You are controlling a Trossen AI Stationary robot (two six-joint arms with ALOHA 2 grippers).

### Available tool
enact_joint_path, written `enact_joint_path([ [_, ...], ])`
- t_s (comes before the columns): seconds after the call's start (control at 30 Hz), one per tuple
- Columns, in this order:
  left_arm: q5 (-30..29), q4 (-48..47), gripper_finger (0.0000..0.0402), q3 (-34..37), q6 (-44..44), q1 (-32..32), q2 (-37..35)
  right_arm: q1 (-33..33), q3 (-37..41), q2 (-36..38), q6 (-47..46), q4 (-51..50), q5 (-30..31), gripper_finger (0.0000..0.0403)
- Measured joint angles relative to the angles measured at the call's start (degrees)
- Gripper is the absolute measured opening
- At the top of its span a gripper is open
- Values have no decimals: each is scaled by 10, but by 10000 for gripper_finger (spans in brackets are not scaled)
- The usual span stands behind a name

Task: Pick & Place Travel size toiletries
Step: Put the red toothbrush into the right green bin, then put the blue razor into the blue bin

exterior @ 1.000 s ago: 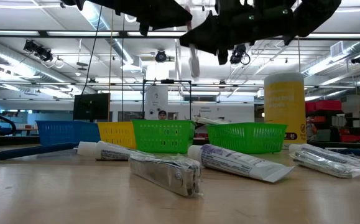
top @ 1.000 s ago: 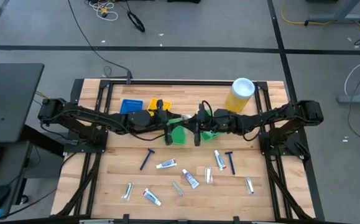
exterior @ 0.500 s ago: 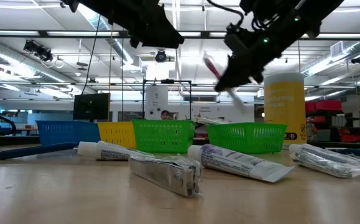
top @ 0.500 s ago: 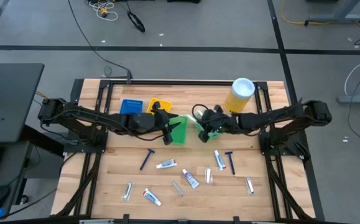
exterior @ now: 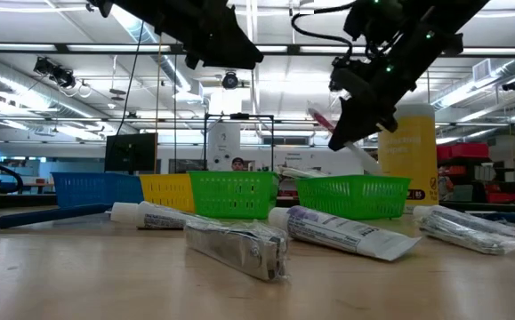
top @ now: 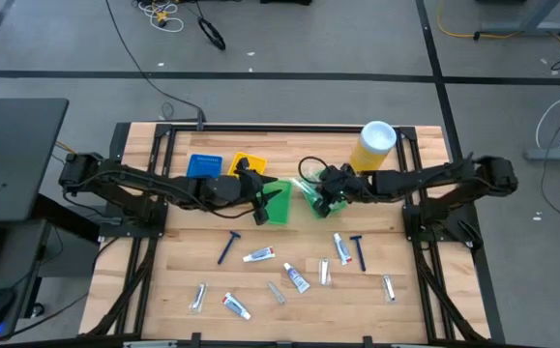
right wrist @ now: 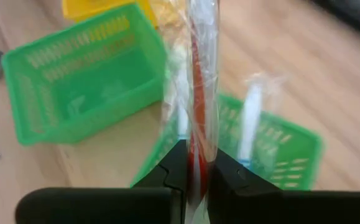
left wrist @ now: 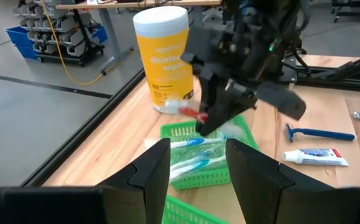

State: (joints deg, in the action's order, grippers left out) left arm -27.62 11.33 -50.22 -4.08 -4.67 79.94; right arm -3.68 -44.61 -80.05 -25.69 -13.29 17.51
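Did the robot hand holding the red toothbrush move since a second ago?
Yes. In the high view the right gripper, shut on the wrapped red toothbrush, shifted toward the yellow canister, over the green bin beside it.

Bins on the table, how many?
4. Blue bin back left, yellow bin beside it, green bin mid-table, second green bin just right of that, partly under an arm. None seem hidden.

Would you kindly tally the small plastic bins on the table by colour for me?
Blue bin: 1
Yellow bin: 1
Green bins: 2
Total: 4
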Motion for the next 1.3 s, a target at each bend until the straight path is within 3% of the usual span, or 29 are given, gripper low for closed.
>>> enact_joint_path([
  [0.1, 2, 2, 166, 0, 0, 0, 0, -12, 0, -21, 12, -1, -29, 36],
  [0.43, 2, 1, 166, 0, 1, 0, 0, -17, 0, -48, 18, -1, -32, 53],
  [0.87, 2, -1, 166, 0, 5, 0, 0, -22, 0, -48, 33, 8, 0, 137],
  [1.1, 3, -21, 163, 0, 12, 0, 0, -21, -18, -1, 74, 4, 0, 171],
  [1.3, 79, -65, 150, 0, -32, 0, 0, -1, -27, 38, 125, 40, -22, 172],
])
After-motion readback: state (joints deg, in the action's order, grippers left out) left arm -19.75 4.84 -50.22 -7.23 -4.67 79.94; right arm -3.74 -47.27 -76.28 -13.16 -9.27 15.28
